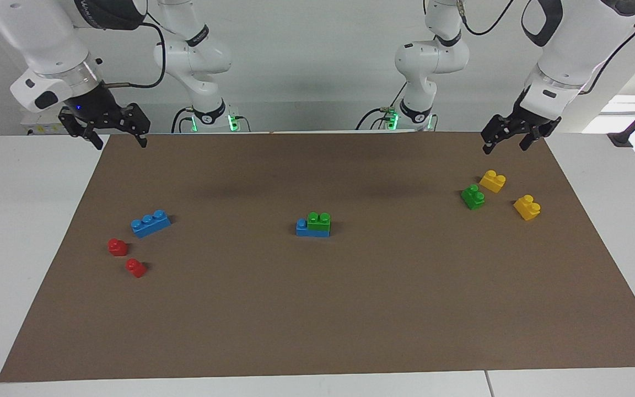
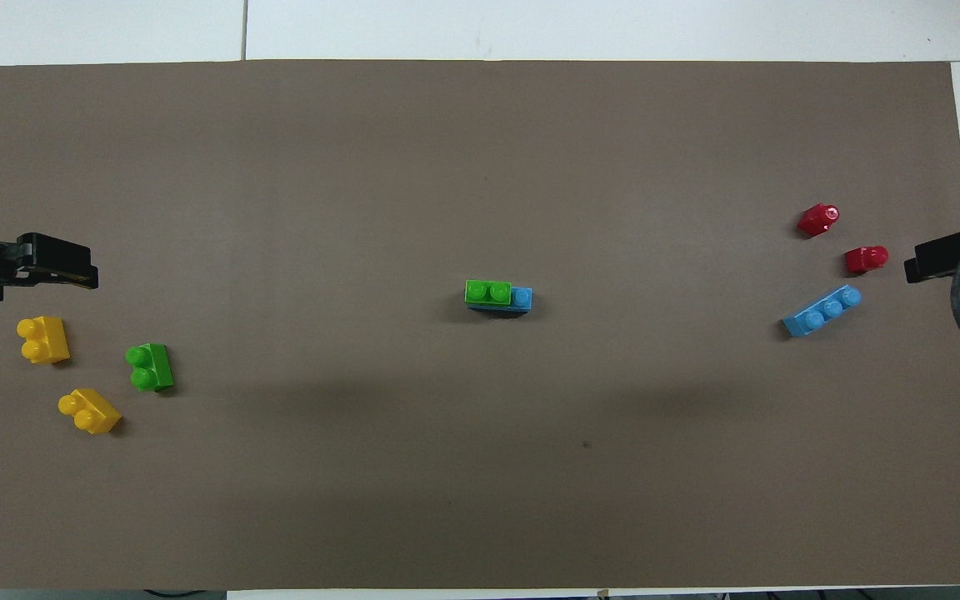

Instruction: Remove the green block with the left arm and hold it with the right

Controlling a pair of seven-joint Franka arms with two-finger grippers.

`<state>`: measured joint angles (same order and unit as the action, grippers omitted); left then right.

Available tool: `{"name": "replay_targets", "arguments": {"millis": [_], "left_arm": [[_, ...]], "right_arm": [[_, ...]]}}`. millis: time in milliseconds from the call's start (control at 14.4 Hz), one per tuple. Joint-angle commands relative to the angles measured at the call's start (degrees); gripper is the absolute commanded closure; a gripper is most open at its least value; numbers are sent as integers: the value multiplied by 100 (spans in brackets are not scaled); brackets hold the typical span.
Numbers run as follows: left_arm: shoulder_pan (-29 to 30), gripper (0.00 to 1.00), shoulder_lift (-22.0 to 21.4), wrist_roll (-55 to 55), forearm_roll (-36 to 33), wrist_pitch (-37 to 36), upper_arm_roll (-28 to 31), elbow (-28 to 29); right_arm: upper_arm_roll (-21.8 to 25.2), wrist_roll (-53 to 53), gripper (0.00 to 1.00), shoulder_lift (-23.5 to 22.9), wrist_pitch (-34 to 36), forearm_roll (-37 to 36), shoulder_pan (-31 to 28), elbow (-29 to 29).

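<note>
A green block (image 1: pixel 318 220) sits pressed onto one end of a blue three-stud brick (image 1: pixel 309 230) at the middle of the brown mat; it also shows in the overhead view (image 2: pixel 488 292) on the blue brick (image 2: pixel 522 297). A twin green brick (image 1: pixel 473 196) (image 2: pixel 150 367) lies loose toward the left arm's end. My left gripper (image 1: pixel 505 148) (image 2: pixel 88 273) hangs open and empty over the mat near the yellow bricks. My right gripper (image 1: pixel 121 144) (image 2: pixel 913 268) hangs open and empty over the mat's edge at the right arm's end.
Two yellow bricks (image 1: pixel 492 181) (image 1: pixel 527 207) lie beside the twin green brick. A loose blue three-stud brick (image 1: pixel 150 223) and two small red pieces (image 1: pixel 117 246) (image 1: pixel 135 268) lie toward the right arm's end. The brown mat (image 1: pixel 317 320) covers the white table.
</note>
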<state>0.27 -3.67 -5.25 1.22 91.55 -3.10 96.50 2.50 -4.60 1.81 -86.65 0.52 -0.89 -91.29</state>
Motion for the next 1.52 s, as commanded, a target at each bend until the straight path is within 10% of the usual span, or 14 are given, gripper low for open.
{"name": "replay_targets", "arguments": {"millis": [0,1454], "left_arm": [[-53,0,-81,-20,45,81,55,36],[-211,0,-388,-1890,54,160,20,677]], "right_arm": [[-39,100,0,162,-141,-17,-51,-205],[-22,1398,0,144,-493,27,-386,-222]]}}
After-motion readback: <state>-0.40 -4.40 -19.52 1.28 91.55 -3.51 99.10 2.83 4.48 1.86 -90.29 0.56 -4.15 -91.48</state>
